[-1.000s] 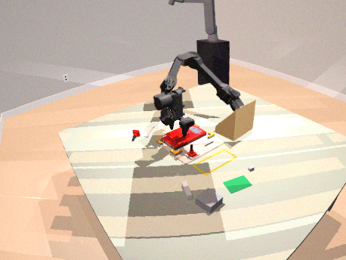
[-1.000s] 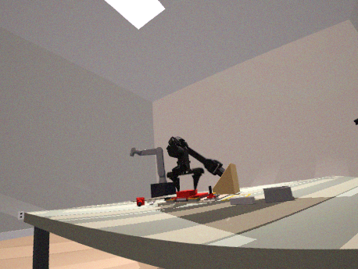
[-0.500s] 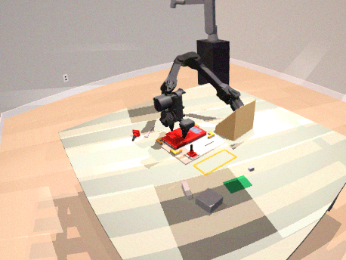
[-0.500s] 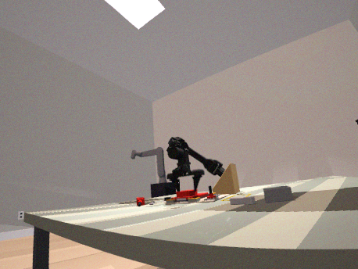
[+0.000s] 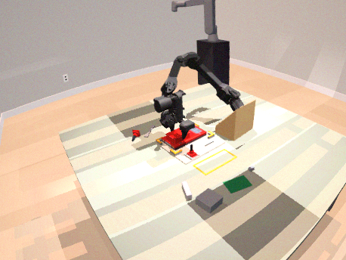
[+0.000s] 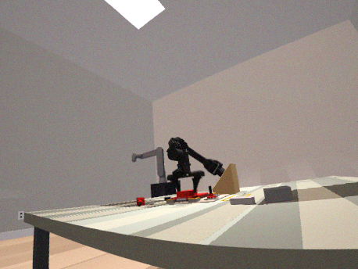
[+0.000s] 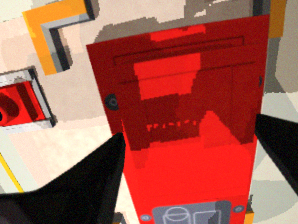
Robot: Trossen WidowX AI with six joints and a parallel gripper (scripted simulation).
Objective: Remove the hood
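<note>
So in the top view you've got the tool (image 5: 178, 126) (image 6: 187, 187) (image 7: 187, 130) spread open over the red toy car (image 5: 180, 137) (image 6: 187, 194) (image 7: 190, 170), which is your landmark. The worktop (image 5: 143, 212) (image 6: 156, 231) is striped in pale and brown patches, with wood flooring and grey walls around it. Your yellow outlined area (image 5: 205, 174) is on the camera's side of the car, and a tan wedge (image 5: 242, 122) (image 6: 230, 181) stands to the car's right.

Exterior view: you're looking up past the worktop edge at a bright ceiling panel (image 6: 137, 11), car under the fingers.

Wrist view: your fingers sit either side of the red bodywork, nothing gripped. Can't tell you exactly where the hood ends, but it's on the car.
</note>
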